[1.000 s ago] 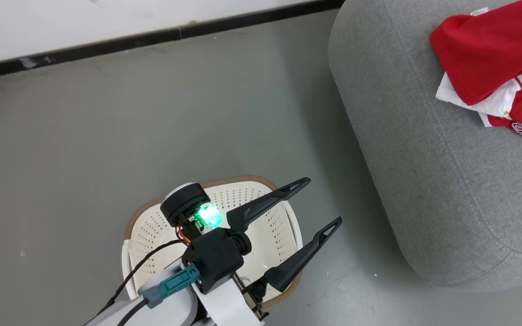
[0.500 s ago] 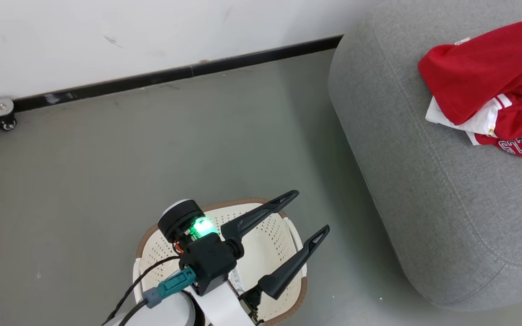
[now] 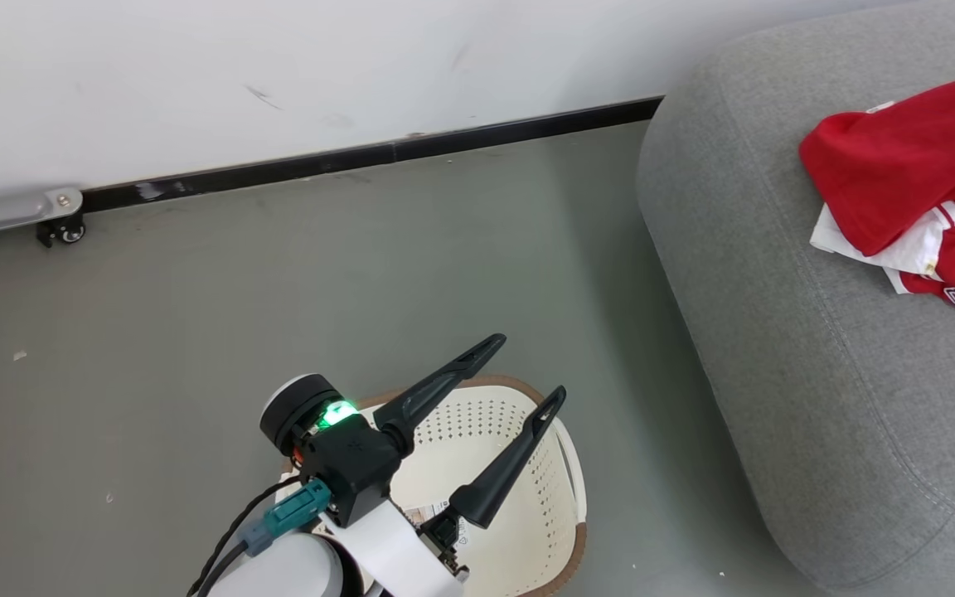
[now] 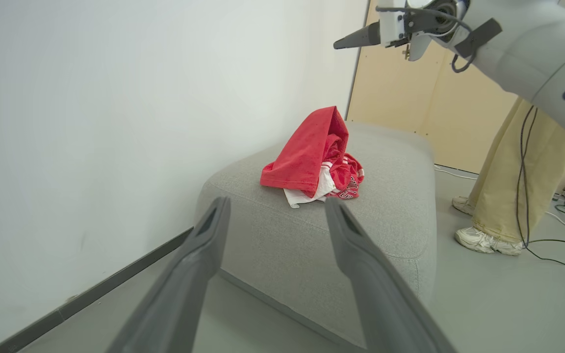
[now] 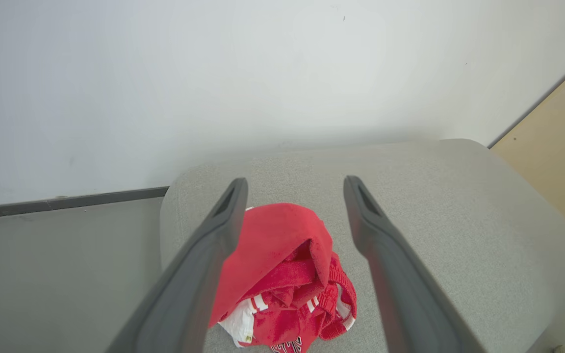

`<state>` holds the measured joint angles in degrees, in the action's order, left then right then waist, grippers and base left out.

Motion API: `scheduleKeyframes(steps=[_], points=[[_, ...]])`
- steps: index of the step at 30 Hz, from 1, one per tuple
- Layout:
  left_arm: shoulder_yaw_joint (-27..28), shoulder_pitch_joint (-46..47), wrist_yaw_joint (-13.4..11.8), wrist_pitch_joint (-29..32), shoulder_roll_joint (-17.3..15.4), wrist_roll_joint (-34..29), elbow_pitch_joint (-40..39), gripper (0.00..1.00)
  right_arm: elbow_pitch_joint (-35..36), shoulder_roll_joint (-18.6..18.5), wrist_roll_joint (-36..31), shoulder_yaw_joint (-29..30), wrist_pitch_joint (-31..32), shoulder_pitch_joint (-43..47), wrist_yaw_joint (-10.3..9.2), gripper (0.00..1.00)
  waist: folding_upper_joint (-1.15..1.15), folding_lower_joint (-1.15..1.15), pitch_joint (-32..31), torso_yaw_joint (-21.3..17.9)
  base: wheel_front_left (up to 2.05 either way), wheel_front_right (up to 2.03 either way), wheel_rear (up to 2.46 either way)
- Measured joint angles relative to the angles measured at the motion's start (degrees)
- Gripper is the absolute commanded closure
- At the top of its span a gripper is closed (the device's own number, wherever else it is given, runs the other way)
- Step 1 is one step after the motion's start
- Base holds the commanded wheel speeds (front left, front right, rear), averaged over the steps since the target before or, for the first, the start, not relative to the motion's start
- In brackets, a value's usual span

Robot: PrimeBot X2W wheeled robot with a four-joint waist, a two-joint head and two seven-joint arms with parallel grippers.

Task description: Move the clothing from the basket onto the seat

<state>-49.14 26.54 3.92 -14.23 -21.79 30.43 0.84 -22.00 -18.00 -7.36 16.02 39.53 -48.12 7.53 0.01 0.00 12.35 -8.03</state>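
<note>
Clothing (image 3: pixel 908 182): red heap with white trim, lying on the seat (image 3: pixel 776 348) at the upper right of the head view. White block lettering shows at the heap's lower right edge. A white panel sticks out under the top red fold.

Basket (image 3: pixel 564 506): cream, perforated, brown rim. It stands on the grey floor (image 3: pixel 196 332) at bottom centre of the head view, near the seat's rounded corner but apart from it. The left arm hides part of it.

Left hand (image 3: pixel 531 365): fingers spread wide with nothing between them, held over the basket, tips pointing toward the upper right. In the left wrist view the fingers frame the seat and the heap, well apart from both.

Right hand (image 5: pixel 297 180): fingers spread wide, empty. In the right wrist view the heap lies below and between them, and the left finger overlaps it in the picture. The left wrist view shows this hand at the top of the frame, well above the heap.

Person: cream trousers (image 4: pixel 508 171) and white shoes, standing on the floor beside the seat, at the right of the left wrist view.
</note>
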Motion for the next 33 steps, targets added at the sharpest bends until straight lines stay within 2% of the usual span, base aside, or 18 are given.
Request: scheduleKeyframes(steps=[9,13,22,33], points=[[1.94,-0.79,-2.24,-0.02,0.01,0.14,-0.07,0.0,6.42,2.31,-0.52,1.02,-9.83,3.76,0.01,0.0,0.0,0.0,-0.57,2.43,0.0,0.0,0.0],[2.67,-1.3,-2.5,-0.24,0.02,0.14,-0.1,0.0,8.18,3.88,-0.63,1.6,-13.02,6.33,0.0,0.0,0.0,0.0,-0.91,3.5,0.0,0.0,0.0],[4.47,-2.14,-3.99,-0.24,0.16,0.14,-0.41,0.0,11.8,7.26,-1.26,3.6,-18.87,11.61,0.0,0.0,0.0,0.0,-1.87,5.96,0.0,0.0,0.0],[5.89,-4.43,-4.27,-0.24,0.35,0.69,-0.23,0.0,16.22,13.15,-3.39,4.42,-23.42,19.56,0.0,0.0,0.0,0.0,-3.48,8.62,0.0,0.0,0.0]])
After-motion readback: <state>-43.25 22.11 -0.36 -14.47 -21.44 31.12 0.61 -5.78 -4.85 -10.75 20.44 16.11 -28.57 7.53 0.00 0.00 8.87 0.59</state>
